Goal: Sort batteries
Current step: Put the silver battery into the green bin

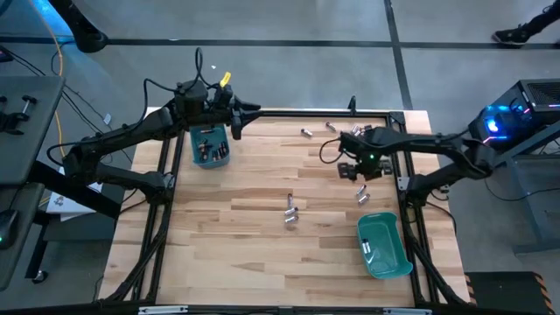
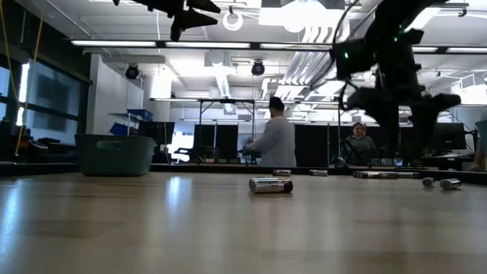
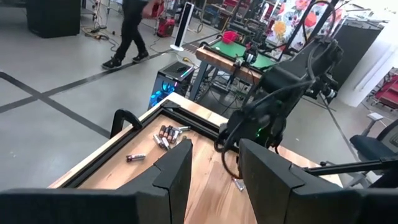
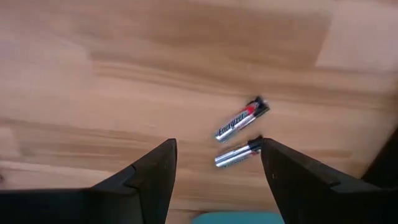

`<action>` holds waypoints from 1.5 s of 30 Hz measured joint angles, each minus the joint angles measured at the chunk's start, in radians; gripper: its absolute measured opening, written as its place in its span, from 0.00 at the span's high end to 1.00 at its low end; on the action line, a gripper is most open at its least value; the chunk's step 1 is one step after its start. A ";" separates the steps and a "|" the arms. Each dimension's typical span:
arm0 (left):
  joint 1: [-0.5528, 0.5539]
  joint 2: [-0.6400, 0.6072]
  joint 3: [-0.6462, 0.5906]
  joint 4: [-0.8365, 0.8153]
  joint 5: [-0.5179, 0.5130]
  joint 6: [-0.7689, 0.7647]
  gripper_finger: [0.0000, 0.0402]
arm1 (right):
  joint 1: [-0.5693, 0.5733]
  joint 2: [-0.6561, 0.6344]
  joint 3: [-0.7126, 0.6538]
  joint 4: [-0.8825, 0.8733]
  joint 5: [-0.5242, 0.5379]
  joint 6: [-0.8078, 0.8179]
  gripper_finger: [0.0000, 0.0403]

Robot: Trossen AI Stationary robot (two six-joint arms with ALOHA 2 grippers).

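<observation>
Right wrist view gave me the clearest look: my right gripper (image 4: pixel 214 168) hung above the desk (image 4: pixel 124 74) with its fingers spread apart and nothing between them. Just beyond its fingertips lay two batteries (image 4: pixel 241 122), side by side and nearly touching, one with a dark end and red marking, the other silvery. From overhead, that right gripper (image 1: pixel 362 166) sat near the desk's far right part, and the pair lay between it and the near teal bin (image 1: pixel 385 246), which had a cell or two inside. A few more batteries (image 1: pixel 291 210) rested near the desk's middle, and several lay scattered beside the far edge. My left gripper (image 3: pixel 214 168) waited over the far teal bin (image 1: pixel 210 144) at the desk's far left, fingers parted and empty. People showed in the room behind the desk.
</observation>
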 joint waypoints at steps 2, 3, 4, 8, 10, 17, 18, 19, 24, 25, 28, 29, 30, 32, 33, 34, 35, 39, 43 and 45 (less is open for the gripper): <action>0.000 0.000 0.000 -0.003 0.000 0.000 0.68 | -0.004 0.006 -0.061 0.044 -0.027 0.019 0.44; 0.000 0.000 0.000 -0.003 0.000 0.000 0.68 | -0.004 0.004 -0.093 0.064 -0.035 0.045 0.44; 0.000 0.000 0.000 -0.003 0.000 0.000 0.68 | -0.004 0.001 -0.124 0.086 -0.042 0.078 0.44; 0.000 0.000 0.000 -0.003 0.000 0.001 0.68 | 0.004 -0.010 -0.208 0.192 -0.052 0.189 0.44; 0.000 0.000 0.000 -0.002 0.000 0.009 0.68 | 0.007 -0.010 -0.231 0.269 -0.067 0.216 0.44; 0.000 0.000 0.000 -0.002 0.000 0.027 0.68 | 0.006 -0.013 -0.294 0.394 -0.042 0.305 0.46; 0.000 0.000 0.000 -0.002 0.000 0.027 0.68 | 0.007 -0.014 -0.300 0.397 -0.037 0.303 0.47; 0.000 0.000 0.000 -0.002 0.000 0.027 0.68 | 0.007 -0.014 -0.306 0.402 -0.031 0.298 0.50; 0.000 0.000 0.000 -0.002 0.000 0.028 0.68 | 0.008 -0.015 -0.319 0.419 0.003 0.243 0.70; 0.000 0.000 0.000 -0.002 0.000 0.028 0.68 | 0.008 -0.015 -0.319 0.420 0.007 0.228 0.75; 0.000 0.000 0.000 -0.002 0.000 0.028 0.68 | 0.008 -0.015 -0.319 0.434 0.017 0.217 0.90; 0.000 0.000 0.000 -0.002 0.000 0.028 0.68 | 0.008 -0.015 -0.318 0.447 0.019 0.213 0.94; 0.000 0.000 0.000 -0.002 0.000 0.028 0.68 | 0.010 -0.016 -0.313 0.473 0.024 0.194 0.95; 0.000 0.000 0.000 -0.002 0.000 0.028 0.68 | 0.021 -0.016 -0.284 0.492 0.062 0.148 0.95; 0.000 0.000 0.000 -0.002 0.000 0.027 0.68 | 0.026 -0.016 -0.264 0.497 0.086 0.128 0.94; 0.000 0.000 0.000 -0.002 0.000 0.027 0.68 | 0.034 -0.023 -0.237 0.496 0.110 0.110 0.93; 0.000 0.000 0.000 -0.002 0.000 0.027 0.68 | 0.044 -0.038 -0.203 0.488 0.114 0.100 0.93; 0.000 0.000 0.000 -0.002 0.000 0.017 0.68 | 0.110 -0.091 -0.074 0.398 0.122 0.041 0.96; 0.000 0.000 0.000 -0.002 0.000 -0.015 0.68 | 0.199 -0.156 0.081 0.256 0.128 -0.015 0.96; 0.000 0.000 0.000 -0.002 0.000 -0.016 0.68 | 0.262 -0.183 0.154 0.172 0.108 -0.035 0.96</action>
